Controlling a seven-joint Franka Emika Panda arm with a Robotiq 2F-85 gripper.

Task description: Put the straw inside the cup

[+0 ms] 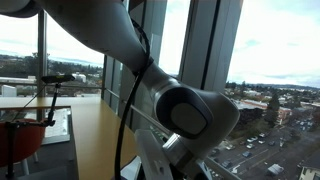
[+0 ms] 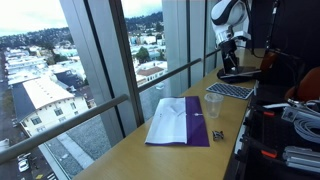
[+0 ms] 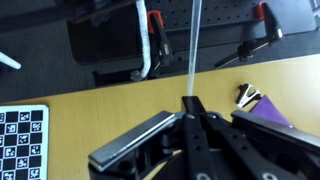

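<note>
The black metal gripper (image 3: 190,106) is clenched on a thin, translucent white plastic straw (image 3: 193,50), which juts out straight past its fingertips over the smooth wooden table (image 3: 90,110). The clear plastic cup (image 2: 213,103) stands just beside a flat purple-and-white folder (image 2: 180,122).

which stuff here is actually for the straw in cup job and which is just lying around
For the job: thin white straw, held in the shut gripper; clear plastic cup.
Just lying about: white and purple folder; black-and-white checkerboard card; small dark object beside the folder; red-tipped clamps.
</note>
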